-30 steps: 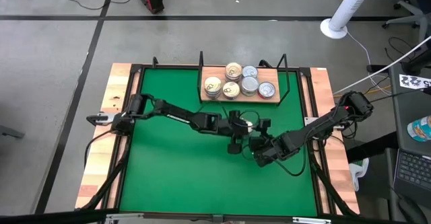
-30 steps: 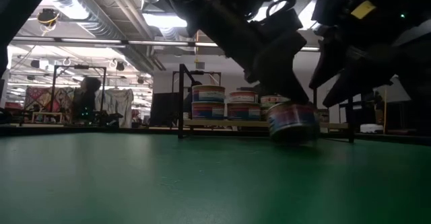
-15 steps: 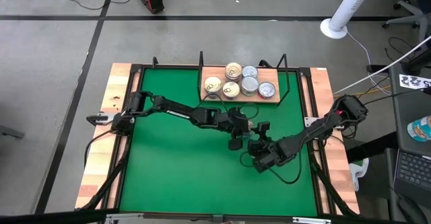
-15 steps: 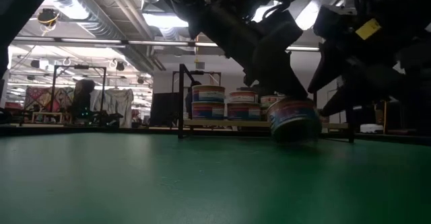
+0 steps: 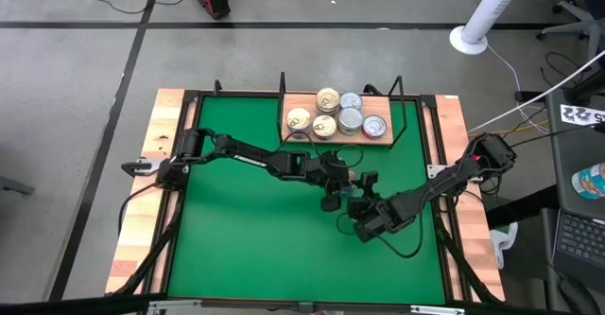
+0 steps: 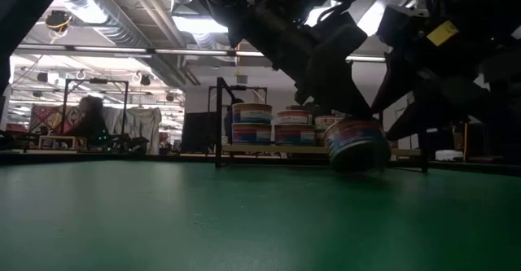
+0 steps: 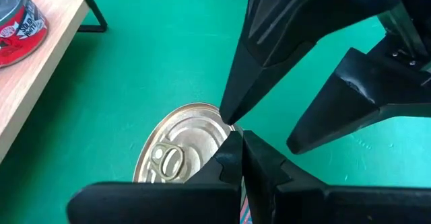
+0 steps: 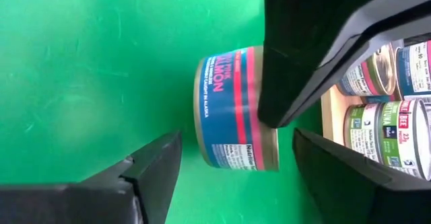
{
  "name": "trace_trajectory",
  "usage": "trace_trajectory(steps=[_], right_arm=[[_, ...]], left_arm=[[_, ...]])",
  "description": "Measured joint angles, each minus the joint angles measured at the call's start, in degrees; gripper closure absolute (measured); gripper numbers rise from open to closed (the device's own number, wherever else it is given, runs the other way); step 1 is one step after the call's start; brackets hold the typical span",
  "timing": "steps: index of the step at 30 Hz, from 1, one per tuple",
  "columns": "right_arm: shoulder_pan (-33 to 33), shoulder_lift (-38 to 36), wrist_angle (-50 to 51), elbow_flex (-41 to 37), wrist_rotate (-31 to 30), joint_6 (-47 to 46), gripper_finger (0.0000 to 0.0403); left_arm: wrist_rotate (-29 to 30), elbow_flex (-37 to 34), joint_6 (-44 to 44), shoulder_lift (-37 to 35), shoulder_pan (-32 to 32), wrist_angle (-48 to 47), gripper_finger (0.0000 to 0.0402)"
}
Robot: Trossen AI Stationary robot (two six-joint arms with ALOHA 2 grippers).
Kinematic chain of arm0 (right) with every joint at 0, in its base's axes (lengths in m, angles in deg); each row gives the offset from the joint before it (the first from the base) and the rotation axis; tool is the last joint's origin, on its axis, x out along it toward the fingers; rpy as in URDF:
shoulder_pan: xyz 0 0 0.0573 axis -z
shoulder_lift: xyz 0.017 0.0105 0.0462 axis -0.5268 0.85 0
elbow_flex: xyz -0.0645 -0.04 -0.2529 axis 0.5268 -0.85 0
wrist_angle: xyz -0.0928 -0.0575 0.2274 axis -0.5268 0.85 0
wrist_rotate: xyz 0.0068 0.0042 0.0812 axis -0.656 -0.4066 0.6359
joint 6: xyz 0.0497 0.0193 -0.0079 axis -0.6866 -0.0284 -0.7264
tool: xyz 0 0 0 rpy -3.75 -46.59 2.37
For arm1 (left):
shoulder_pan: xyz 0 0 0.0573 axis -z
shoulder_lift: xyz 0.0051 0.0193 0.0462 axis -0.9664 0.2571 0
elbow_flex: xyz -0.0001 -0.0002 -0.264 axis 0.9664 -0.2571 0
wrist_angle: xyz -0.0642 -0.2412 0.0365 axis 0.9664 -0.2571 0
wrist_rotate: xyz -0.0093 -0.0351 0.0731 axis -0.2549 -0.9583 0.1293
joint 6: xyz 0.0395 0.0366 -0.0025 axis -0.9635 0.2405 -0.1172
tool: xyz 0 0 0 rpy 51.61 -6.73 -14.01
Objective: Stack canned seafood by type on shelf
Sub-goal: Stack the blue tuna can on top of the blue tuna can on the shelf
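One tin of canned seafood (image 8: 225, 109), blue and pink label and gold top (image 7: 178, 150), hangs a little tilted from my left gripper just above the green table, in front of the shelf. My left gripper (image 7: 242, 150) is shut at its top rim. My right gripper (image 8: 237, 138) is open, its fingertips close to this tin but not yet around it. The shelf (image 5: 383, 143), a pale wooden board in a black wire frame at the table's far edge, bears several tins: gold-topped (image 5: 299, 119) on its left, silver-topped (image 5: 351, 118) on its right, some stacked (image 6: 251, 123). My left gripper holds the tin's top rim (image 7: 219, 126) in its shut fingertips, slanting down from the table's left. The tin leans slightly, its base just above the table. My right gripper has one fingertip (image 7: 229, 115) right at the tin's rim; I cannot tell whether it touches.
Wooden planks (image 5: 142, 211) edge the green table left and right. The shelf's black wire posts (image 6: 218, 120) stand just behind the tin. Open green surface (image 5: 246, 239) lies toward the near and left sides. A person (image 6: 85, 120) shows far off in the room.
My left gripper has rolled a little about its own line, and the tin under it has tipped slightly from level. My left arm has kept still and my right has moved slightly over the last half second.
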Motion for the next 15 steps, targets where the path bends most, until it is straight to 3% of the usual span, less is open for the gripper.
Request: trace_trajectory(steps=[15], right_arm=[[0.71, 6.37, -0.78, 0.0, -6.38, -0.06, 0.0123]], left_arm=[[-0.07, 0.0, 0.09, 0.0, 0.0, 0.0, 0.0401]])
